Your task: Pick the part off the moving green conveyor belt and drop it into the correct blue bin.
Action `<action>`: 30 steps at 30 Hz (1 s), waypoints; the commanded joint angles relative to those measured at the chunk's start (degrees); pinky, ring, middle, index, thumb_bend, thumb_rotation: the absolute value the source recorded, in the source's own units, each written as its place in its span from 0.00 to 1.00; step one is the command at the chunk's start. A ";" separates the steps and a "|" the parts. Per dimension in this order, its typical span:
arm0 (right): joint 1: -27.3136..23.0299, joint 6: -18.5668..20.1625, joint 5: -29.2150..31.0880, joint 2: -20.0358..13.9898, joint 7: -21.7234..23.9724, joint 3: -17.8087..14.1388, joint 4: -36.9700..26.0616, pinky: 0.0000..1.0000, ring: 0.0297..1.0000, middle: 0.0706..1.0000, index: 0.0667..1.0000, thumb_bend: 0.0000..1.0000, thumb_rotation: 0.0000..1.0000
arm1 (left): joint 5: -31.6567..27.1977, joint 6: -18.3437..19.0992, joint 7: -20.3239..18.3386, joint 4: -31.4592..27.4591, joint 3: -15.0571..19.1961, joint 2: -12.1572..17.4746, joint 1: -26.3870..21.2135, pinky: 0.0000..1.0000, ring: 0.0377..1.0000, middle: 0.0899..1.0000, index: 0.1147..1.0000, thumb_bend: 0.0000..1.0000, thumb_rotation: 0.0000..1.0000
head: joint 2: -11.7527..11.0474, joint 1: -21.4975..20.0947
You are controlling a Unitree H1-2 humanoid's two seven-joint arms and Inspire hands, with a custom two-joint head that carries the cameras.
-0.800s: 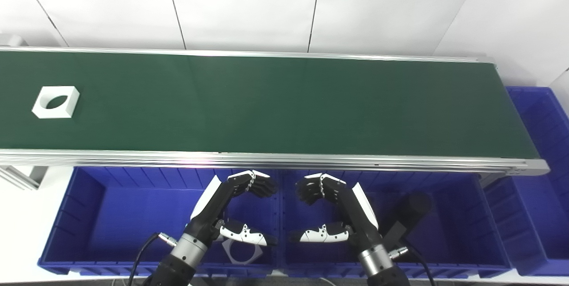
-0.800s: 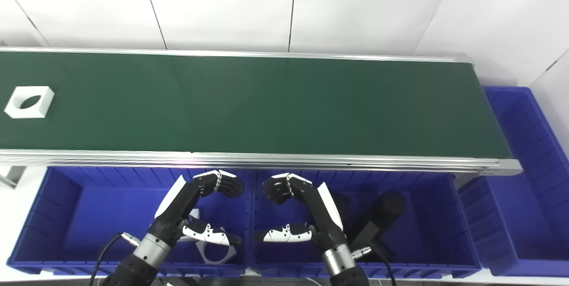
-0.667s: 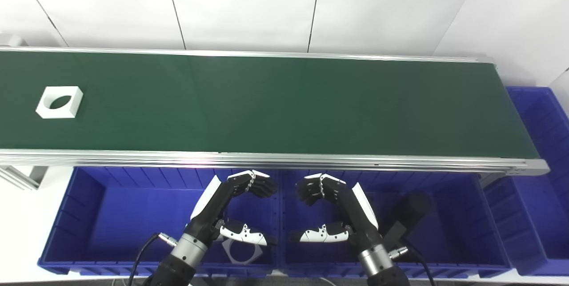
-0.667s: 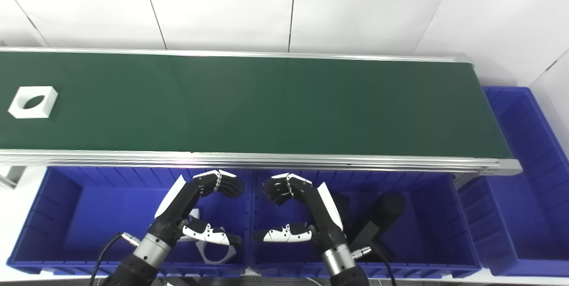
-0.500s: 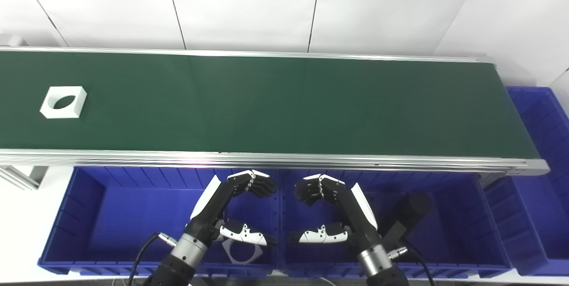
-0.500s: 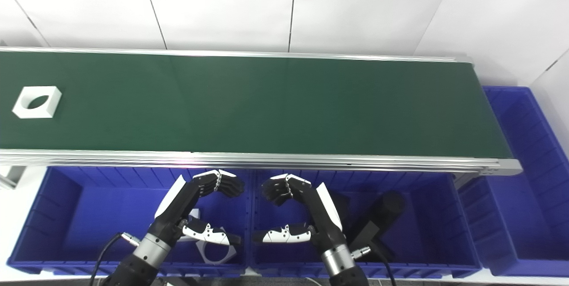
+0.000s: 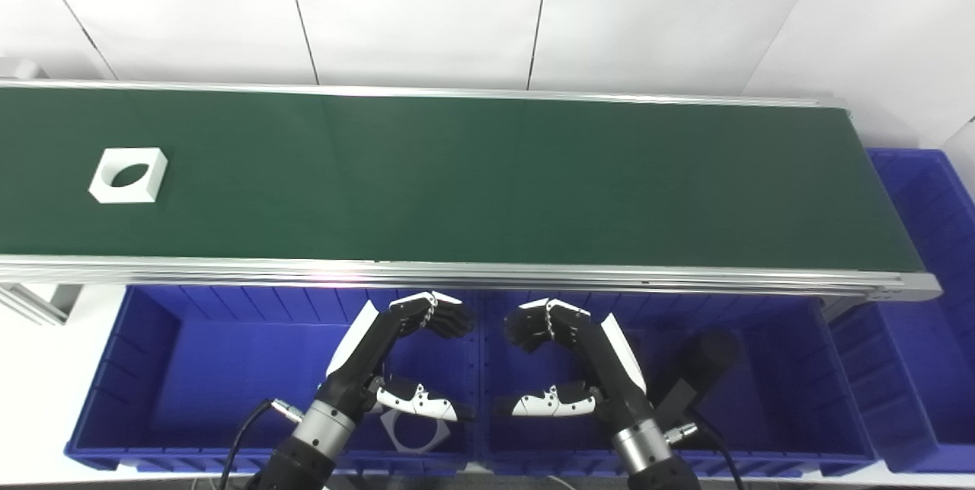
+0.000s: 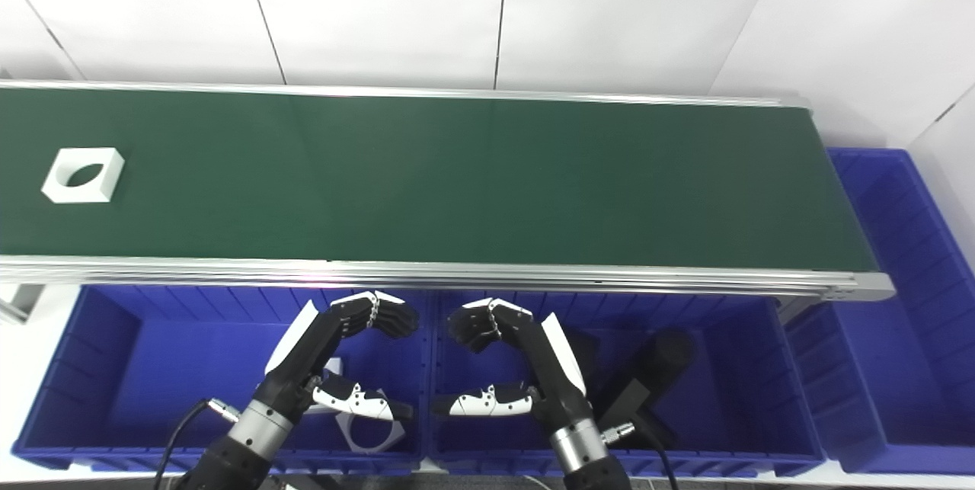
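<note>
Left hand (image 7: 396,368) over left blue bin (image 7: 137,368) with white part (image 7: 411,433) inside.

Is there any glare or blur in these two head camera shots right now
Left eye view: a bright glare streak on the conveyor's metal front rail; white square part looks sharp. Right eye view: same rail glare; belt evenly lit, both hands in focus.
</note>
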 commanded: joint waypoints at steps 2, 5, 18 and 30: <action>-0.67 -1.87 0.74 0.44 0.28 0.01 -1.40 0.50 0.55 0.56 0.56 0.84 0.03 | 0.00 -1.97 0.67 -0.86 -0.14 -0.21 -0.56 0.59 0.58 0.58 0.58 0.94 0.03 | -0.01 0.10; -0.62 -1.58 0.45 0.44 0.23 0.01 -1.60 0.50 0.55 0.56 0.56 0.84 0.03 | -0.02 -1.97 0.64 -0.91 -0.15 -0.18 -0.54 0.59 0.58 0.58 0.58 0.94 0.03 | -0.04 0.12; -0.51 -2.05 0.20 0.54 0.10 0.12 -1.70 0.51 0.56 0.56 0.56 0.84 0.03 | -0.11 -2.01 0.64 -0.84 -0.12 -0.15 -0.53 0.59 0.59 0.58 0.58 0.94 0.04 | -0.03 0.07; -0.49 -2.68 0.68 0.56 0.21 0.24 -1.29 0.51 0.55 0.56 0.55 0.83 0.03 | -0.17 -2.11 0.62 -0.90 -0.14 -0.09 -0.45 0.59 0.59 0.58 0.57 0.95 0.03 | -0.02 0.01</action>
